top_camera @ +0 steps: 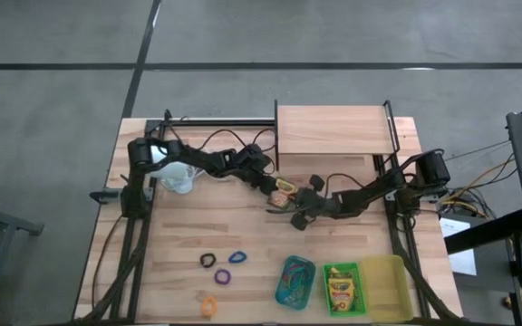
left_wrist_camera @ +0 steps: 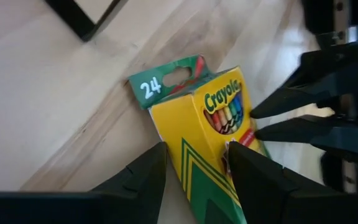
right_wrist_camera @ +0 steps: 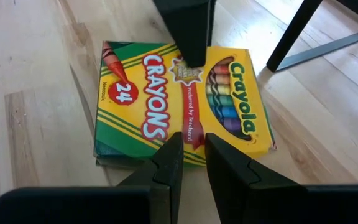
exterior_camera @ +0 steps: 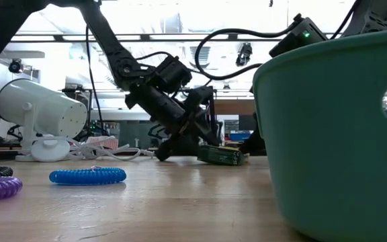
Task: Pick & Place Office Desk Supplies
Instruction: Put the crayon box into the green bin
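Note:
A yellow-and-green crayon box (top_camera: 285, 191) lies near the table's middle, in front of the wooden shelf. My left gripper (left_wrist_camera: 196, 149) comes from the left and is shut on it. My right gripper (right_wrist_camera: 191, 140) comes from the right. Its fingers stand a narrow gap apart at the box's (right_wrist_camera: 185, 93) near long edge, and I cannot tell whether they touch it. In the low view the box (exterior_camera: 222, 156) sits slightly tilted, low on the table. Black (top_camera: 207, 261), blue (top_camera: 237, 257), purple (top_camera: 223, 276) and orange (top_camera: 208, 305) loops lie near the front. My left gripper has the crayon box between its two fingers, at the end away from the green hang tab (left_wrist_camera: 166, 81). One finger (right_wrist_camera: 188, 37) lies on the printed face (left_wrist_camera: 219, 155); the other (left_wrist_camera: 148, 177) stands at the box's long side. The fingers slant down from the table's left.
A white lamp (top_camera: 178, 177) with its cord stands at the left. The wooden shelf (top_camera: 333, 129) on black legs is at the back. Teal (top_camera: 294, 281), green (top_camera: 341, 288) and yellow (top_camera: 383, 285) trays line the front right, and the green one holds another crayon box.

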Tool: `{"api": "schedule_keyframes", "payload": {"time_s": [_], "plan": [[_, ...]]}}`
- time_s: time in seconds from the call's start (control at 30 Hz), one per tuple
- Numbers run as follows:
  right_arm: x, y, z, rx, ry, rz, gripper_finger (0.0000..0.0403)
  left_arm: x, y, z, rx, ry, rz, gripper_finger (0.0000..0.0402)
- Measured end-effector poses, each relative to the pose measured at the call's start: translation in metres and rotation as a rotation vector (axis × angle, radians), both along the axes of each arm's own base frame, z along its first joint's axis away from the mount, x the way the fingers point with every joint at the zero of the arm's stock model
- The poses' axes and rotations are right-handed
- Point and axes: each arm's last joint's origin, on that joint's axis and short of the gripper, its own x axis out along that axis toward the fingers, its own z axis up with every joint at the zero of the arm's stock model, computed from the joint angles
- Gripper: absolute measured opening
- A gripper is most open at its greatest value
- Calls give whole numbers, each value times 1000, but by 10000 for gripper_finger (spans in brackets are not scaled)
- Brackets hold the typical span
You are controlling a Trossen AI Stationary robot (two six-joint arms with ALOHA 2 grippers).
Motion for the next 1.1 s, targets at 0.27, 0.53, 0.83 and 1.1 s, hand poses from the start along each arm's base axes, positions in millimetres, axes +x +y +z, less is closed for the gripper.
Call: {"api": "schedule_keyframes", "payload": {"time_s": [0.27, 0.53, 0.83, 1.1], "plan": [[0, 0, 0, -2, 0, 1, 68, 4, -1, -5, 0, 23, 15, 173], [-1, 0, -1, -2, 2, 1, 68, 11, -3, 0, -24, -2, -11, 173], [-1, 0, -1, -2, 2, 1, 68, 12, -4, 2, -61, -26, -65, 173], [-1, 0, -1, -2, 1, 1, 68, 13, -3, 1, 3, 6, 34, 173]]}}
